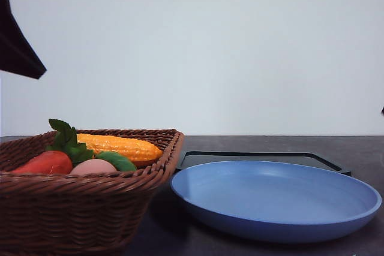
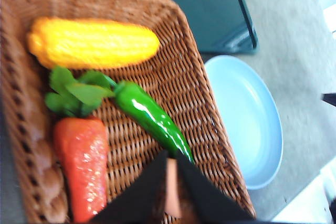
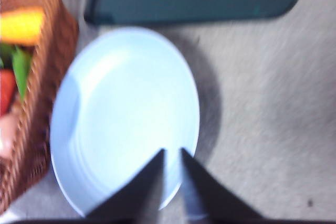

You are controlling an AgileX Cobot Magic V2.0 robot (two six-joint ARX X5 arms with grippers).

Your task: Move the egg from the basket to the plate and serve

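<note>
The left tool (image 2: 170,182) hangs above the basket (image 1: 90,208), its fingers nearly together, with a pinkish strip showing between them that is judged to be the egg (image 1: 93,166); contact cannot be confirmed. The egg lies in the basket's near end beside the green pepper (image 2: 152,119); its long axis cannot be read. The right tool (image 3: 172,182), slightly open and empty, moves beside the plate (image 1: 276,199), presumably for serving.
</note>
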